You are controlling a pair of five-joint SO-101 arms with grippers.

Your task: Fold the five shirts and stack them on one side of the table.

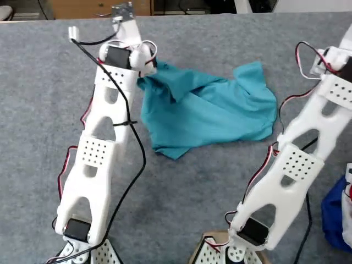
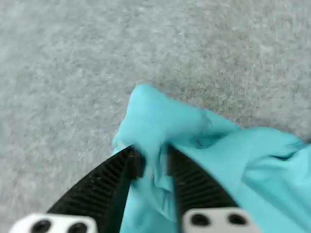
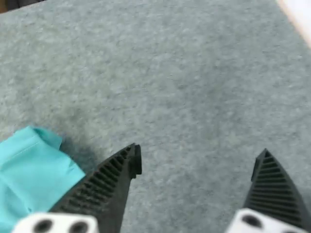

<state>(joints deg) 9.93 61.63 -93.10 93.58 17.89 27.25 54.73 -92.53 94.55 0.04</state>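
Observation:
A teal shirt [image 1: 209, 110] lies crumpled in the middle of the grey table [image 1: 220, 38]. My left gripper [image 2: 154, 162] is shut on a bunched edge of the teal shirt [image 2: 165, 126]; in the high view that corner is lifted at the shirt's left end beside the left arm's head [image 1: 144, 61]. My right gripper [image 3: 197, 162] stands open over bare cloth just beyond the shirt's right end, and a corner of the teal shirt [image 3: 29, 165] shows beside one finger. The right arm [image 1: 330, 82] stands at the table's near edge.
A blue shirt [image 1: 335, 217] is heaped at the near right edge of the table, to the right of the right arm. A wooden cabinet [image 1: 99, 7] stands beyond the table's far edge. Black cables run along the left arm [image 1: 129, 124].

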